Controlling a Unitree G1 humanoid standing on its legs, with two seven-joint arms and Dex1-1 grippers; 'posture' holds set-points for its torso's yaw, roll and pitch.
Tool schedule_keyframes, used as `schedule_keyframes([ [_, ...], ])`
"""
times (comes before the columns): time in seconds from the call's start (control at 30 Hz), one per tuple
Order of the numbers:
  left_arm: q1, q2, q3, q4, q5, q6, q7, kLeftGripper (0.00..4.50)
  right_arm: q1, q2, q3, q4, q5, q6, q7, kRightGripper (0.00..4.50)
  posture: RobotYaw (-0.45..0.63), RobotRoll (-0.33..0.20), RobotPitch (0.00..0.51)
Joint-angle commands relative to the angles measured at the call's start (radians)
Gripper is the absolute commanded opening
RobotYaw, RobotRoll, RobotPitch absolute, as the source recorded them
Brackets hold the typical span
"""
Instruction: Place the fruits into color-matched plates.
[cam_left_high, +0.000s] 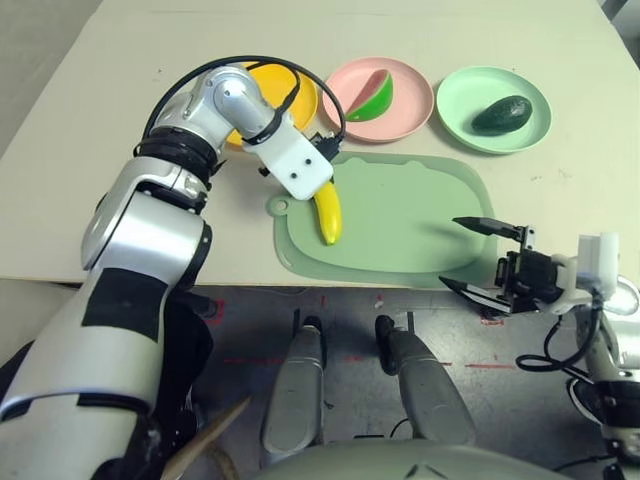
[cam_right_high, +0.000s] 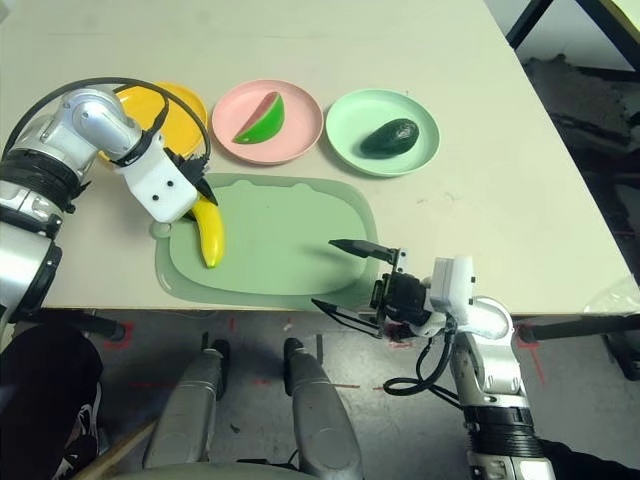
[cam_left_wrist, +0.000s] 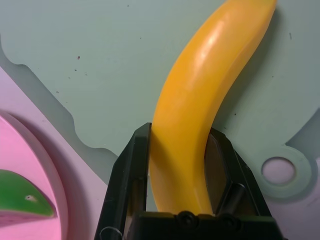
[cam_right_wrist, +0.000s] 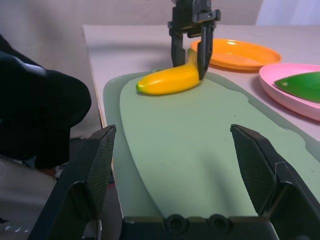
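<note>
Look down from the robot's head, with 12 o'clock at the far side of the worktop (cam_left_high: 230, 30). Your left pincer (cam_left_wrist: 180, 128) is shut on the yellow banana (cam_left_wrist: 215, 60), one finger touching each side of it. The banana's long free end sticks out toward 6 o'clock, at the 9 o'clock end of the green cutting board (cam_left_high: 410, 215). Your right pincer (cam_left_high: 450, 250) is wide open and has nothing in it. It is near the board's 4 o'clock side, and the banana is well apart from it, between 9 and 10 o'clock. From your left pincer, the yellow plate (cam_left_high: 305, 95) is at 11 o'clock. The watermelon (cam_left_high: 372, 98) sits on the pink plate (cam_left_high: 410, 115) at 1 o'clock. The avocado (cam_left_high: 503, 115) sits on the mint green plate (cam_left_high: 465, 95), between 2 and 3 o'clock.
</note>
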Motion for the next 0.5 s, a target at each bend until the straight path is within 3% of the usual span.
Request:
schedule_keyframes([
  [0.03, -0.061, 0.059, 0.020, -0.009, -0.031, 0.040, -0.010, 1.61, 0.025, 0.009, 0.010, -0.050, 0.013, 0.028, -0.038, 4.50, -0.12, 0.000, 0.307],
  [0.3, -0.193, 0.216, 0.065, 0.028, 0.122, 0.127, 0.182, 1.61, 0.096, 0.060, 0.060, -0.242, -0.044, 0.138, -0.270, 4.50, -0.09, 0.000, 0.318],
  [0.5, -0.191, 0.300, 0.042, 0.088, 0.278, 0.217, 0.457, 1.61, 0.148, 0.083, 0.076, -0.352, -0.094, 0.218, -0.444, 4.50, -0.09, 0.000, 0.324],
])
